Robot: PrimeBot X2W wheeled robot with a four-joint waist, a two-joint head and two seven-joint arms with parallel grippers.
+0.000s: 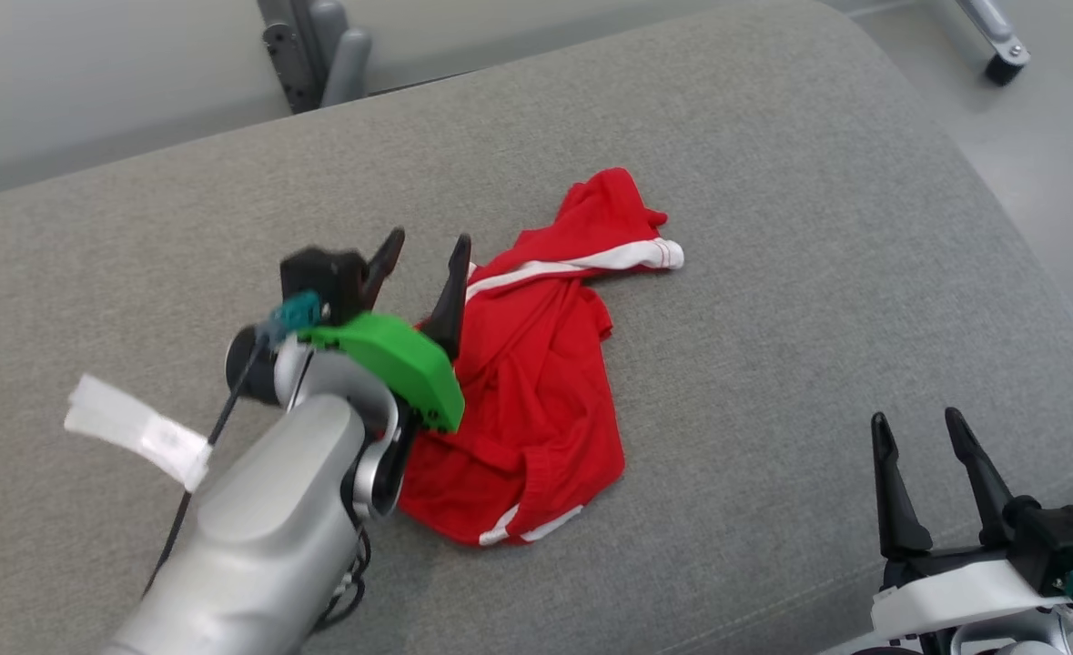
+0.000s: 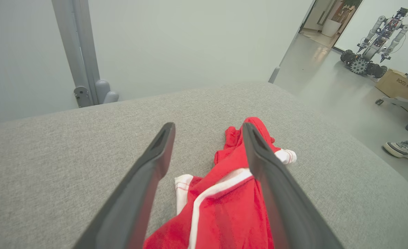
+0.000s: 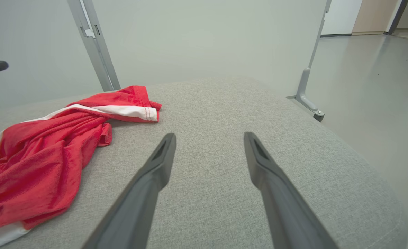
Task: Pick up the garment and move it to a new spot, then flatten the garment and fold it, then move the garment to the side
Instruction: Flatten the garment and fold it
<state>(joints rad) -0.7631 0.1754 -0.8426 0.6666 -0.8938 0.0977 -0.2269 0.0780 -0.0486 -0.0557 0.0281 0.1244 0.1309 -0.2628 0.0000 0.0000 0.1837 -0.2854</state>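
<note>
**Left gripper** (image 1: pixel 430 238): fingers spread wide, holding nothing, poised at the garment's 10 o'clock edge; contact with the cloth cannot be told.
**Right gripper** (image 1: pixel 916 418): fingers wide apart, empty, well clear at the garment's 4 o'clock.
**Red garment** (image 1: pixel 536 364): white-striped, crumpled, lying mid-cushion.
**Grey fabric cushion** (image 1: pixel 773 227): the work surface.
**Room, left wrist view:** pale wall; wheeled robot (image 2: pixel 373 45) at 2 o'clock; cardboard box (image 2: pixel 399 84), print unreadable; sneaker (image 2: pixel 402 148) at 3 o'clock.

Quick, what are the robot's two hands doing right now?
Left gripper: open, by the red garment, holding nothing.
Right gripper: open, empty.
</note>
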